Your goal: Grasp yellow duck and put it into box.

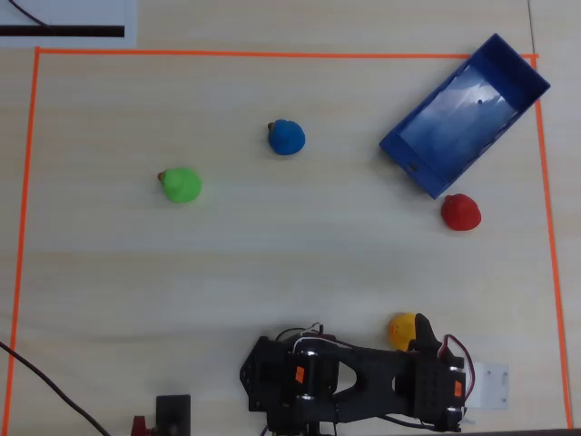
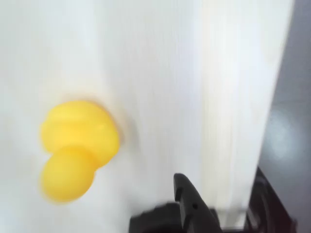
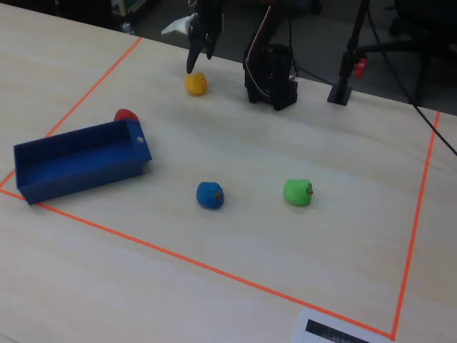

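Yellow duck: resting on the worktop near the arm's base, at the lower right of the overhead view; untouched, not lifted.
Duck's look: small, rounded, yellow-orange; two stacked lobes in the wrist view, a larger body and a smaller head; smooth, blurred there.
End effector: poised just above and beside the duck, fingers pointing down; gripping nothing; spread wide apart, though only one dark finger shows at the bottom of the wrist view.
Reason for that pose: judged an approach, lined up over the duck ahead of a descent and a pinch.
Box: blue, open-topped, angled at the upper right corner of the taped area in the overhead view; empty, glossy floor; well apart from the yellow duck.
Reason for placement: open side up, ready to take a drop from above.
Other ducks: red duck just beside the box's near corner, lying roughly between yellow duck and box; blue duck and green duck well clear to the left.
Orange tape: bounds the working area.
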Motion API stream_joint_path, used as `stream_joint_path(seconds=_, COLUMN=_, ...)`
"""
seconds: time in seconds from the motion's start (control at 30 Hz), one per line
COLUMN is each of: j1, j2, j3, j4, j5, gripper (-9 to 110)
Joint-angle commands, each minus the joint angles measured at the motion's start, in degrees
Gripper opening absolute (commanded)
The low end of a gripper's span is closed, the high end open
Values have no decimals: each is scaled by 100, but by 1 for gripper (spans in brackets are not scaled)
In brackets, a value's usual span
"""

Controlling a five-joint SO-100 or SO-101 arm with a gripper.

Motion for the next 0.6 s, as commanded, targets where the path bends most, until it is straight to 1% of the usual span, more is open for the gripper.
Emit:
stream_joint_path(seconds=0.0, j1=44, j2=-88, j3=167, j4=-334, j5=-149, gripper=49)
stream_joint_path(seconds=0.4, j1=-466, j2=-519, j3=123, j4=-527, j5=132, gripper=51)
stream_joint_path(seconds=0.57, j1=-527, j2=-782, j3=62, j4=-712, j5=149, gripper=51)
